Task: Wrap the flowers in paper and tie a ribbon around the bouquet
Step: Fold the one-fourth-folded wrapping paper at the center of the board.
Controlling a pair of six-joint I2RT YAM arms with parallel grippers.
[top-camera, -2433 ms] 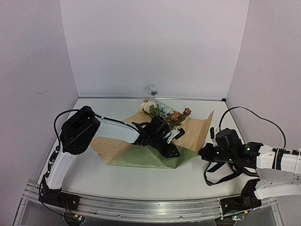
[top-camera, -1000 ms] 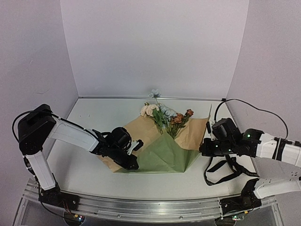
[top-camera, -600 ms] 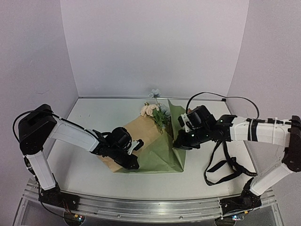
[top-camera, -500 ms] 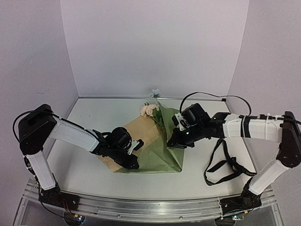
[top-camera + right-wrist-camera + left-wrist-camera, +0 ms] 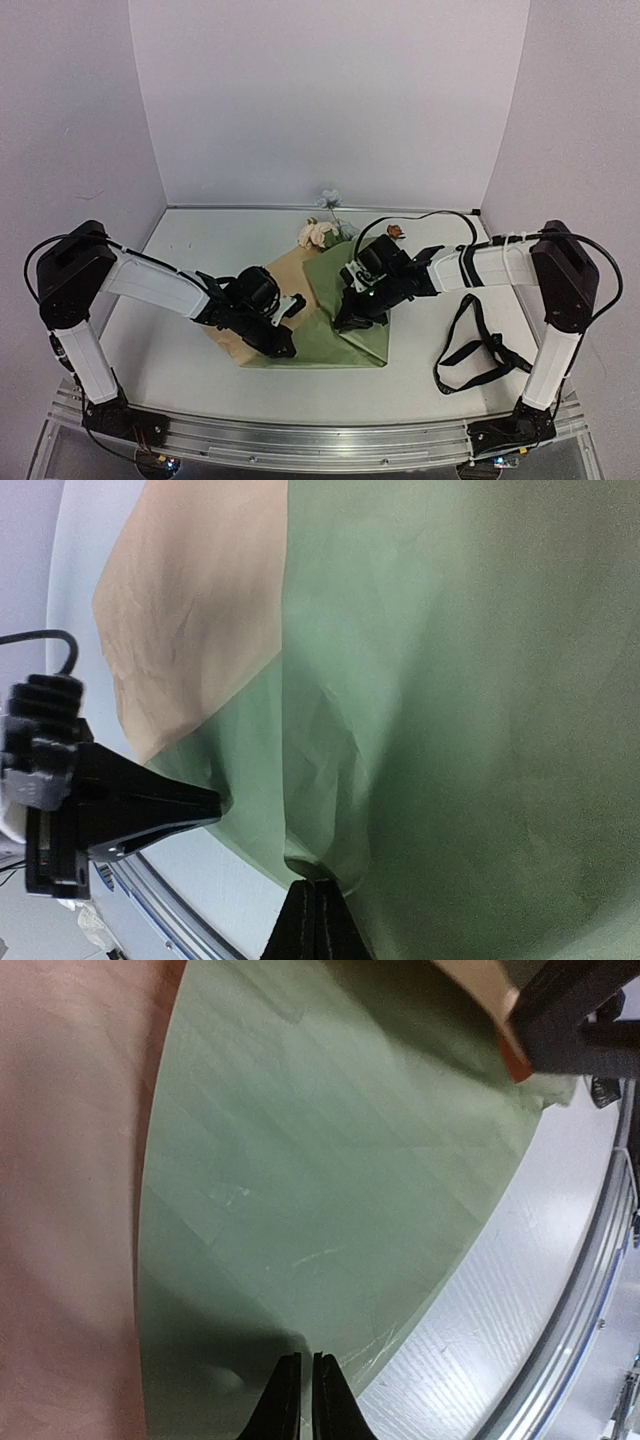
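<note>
Paper (image 5: 352, 335) covers most flowers (image 5: 318, 233); ribbon (image 5: 462, 350) lies apart.

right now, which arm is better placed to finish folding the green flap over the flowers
Right. The right gripper is shut on the folded-over flap of the paper, near the flowers, so it can likely carry it across. The left gripper pinches the paper's near edge, anchoring it.

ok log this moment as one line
step: wrapping | left gripper: shut on crinkly olive-green paper sheet | right gripper: shut on same sheet's fold | pale artificial flowers: heads showing
</note>
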